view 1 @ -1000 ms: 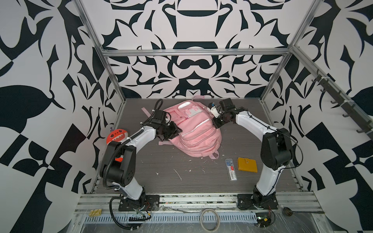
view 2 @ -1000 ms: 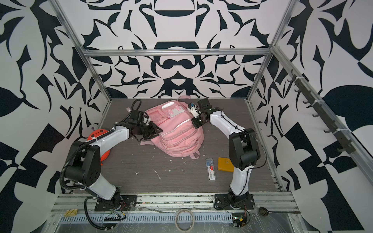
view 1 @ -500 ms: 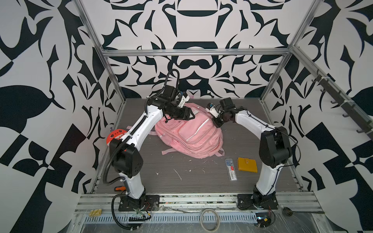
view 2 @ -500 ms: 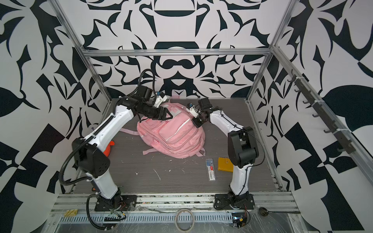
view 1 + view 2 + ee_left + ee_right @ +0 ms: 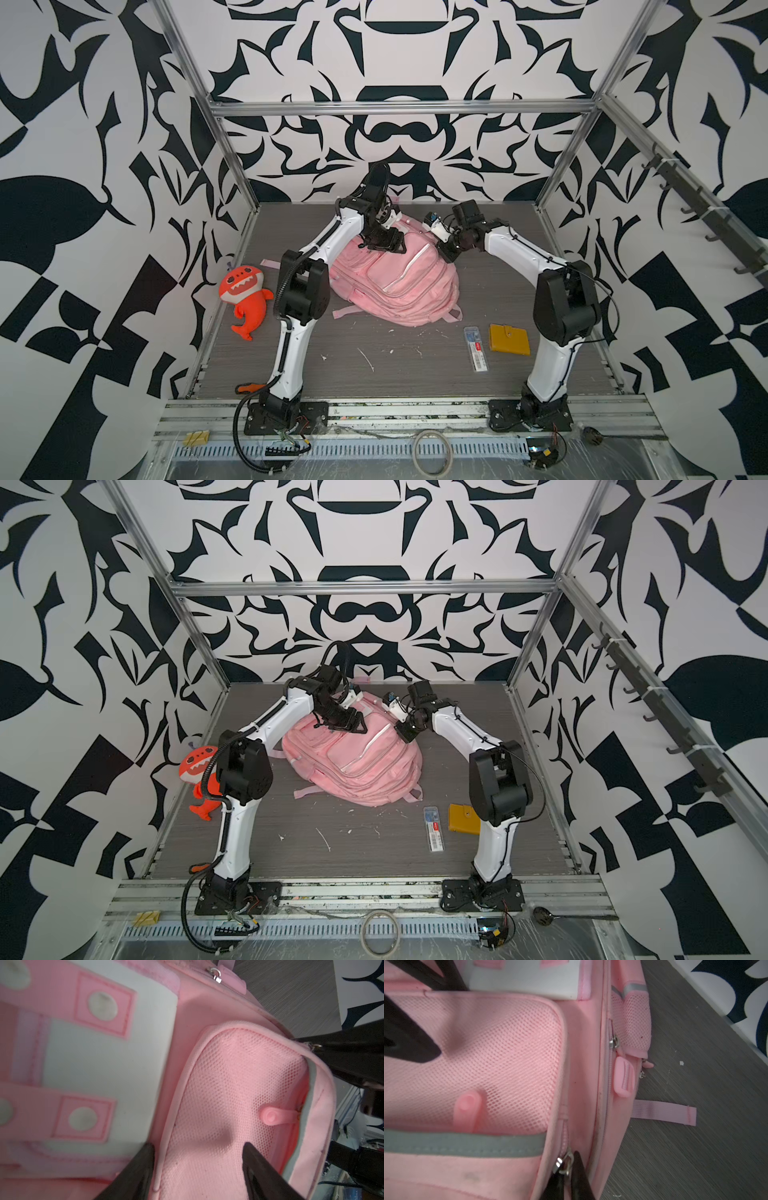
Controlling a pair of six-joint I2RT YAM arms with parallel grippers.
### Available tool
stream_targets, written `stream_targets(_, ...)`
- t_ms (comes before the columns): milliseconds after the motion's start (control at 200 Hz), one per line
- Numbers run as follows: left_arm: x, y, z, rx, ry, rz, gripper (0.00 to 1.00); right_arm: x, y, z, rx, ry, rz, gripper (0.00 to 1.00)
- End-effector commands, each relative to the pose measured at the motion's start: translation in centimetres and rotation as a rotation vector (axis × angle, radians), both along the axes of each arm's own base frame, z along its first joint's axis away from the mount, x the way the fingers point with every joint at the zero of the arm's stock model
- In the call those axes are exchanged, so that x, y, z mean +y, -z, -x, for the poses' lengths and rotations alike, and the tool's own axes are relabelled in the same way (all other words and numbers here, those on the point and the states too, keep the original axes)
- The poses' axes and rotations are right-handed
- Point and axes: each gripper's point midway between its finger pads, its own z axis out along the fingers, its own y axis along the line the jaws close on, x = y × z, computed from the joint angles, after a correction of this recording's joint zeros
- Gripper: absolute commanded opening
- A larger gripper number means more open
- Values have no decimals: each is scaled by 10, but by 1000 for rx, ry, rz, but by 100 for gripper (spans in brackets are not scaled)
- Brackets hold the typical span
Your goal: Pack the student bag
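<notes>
The soft, saggy-looking student bag [image 5: 395,282] is lying mid-back on the surface [image 5: 374,374], the right claw [image 5: 566,1176] clenching its zip pull [image 5: 563,1164], likely the firmest hold, the left claw [image 5: 197,1145] hovering released over mesh [image 5: 228,1084].

The front of the table [image 5: 374,386] lies open between the two arm bases, with only white scraps [image 5: 366,360], a clear case and a yellow wallet on it. The bag [image 5: 395,286] fills the middle and back. The left gripper [image 5: 390,247] hangs spread over its top, and the right gripper [image 5: 448,254] is pinched on a zip pull [image 5: 564,1164] at its back right (both arms arch across there). A plush toy [image 5: 245,299] blocks the left edge. The case [image 5: 477,348] and the wallet [image 5: 509,339] lie side by side at front right.
</notes>
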Motion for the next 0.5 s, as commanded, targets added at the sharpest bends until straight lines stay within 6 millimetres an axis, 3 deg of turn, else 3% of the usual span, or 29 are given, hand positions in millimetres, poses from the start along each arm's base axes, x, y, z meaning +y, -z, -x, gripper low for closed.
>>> stream_targets(0, 0, 25, 12, 21, 48, -97, 70, 17, -24, -2, -39, -59, -48, 0)
stream_targets(190, 1, 33, 14, 23, 34, -96, 69, 16, -25, -3, -37, -63, -39, 0)
stream_targets(340, -7, 36, 22, 49, 42, -46, 34, 16, -23, -3, -33, -62, -35, 0)
stream_targets(495, -3, 36, 22, 24, 34, -75, 13, 11, -20, -5, -32, -45, -6, 0)
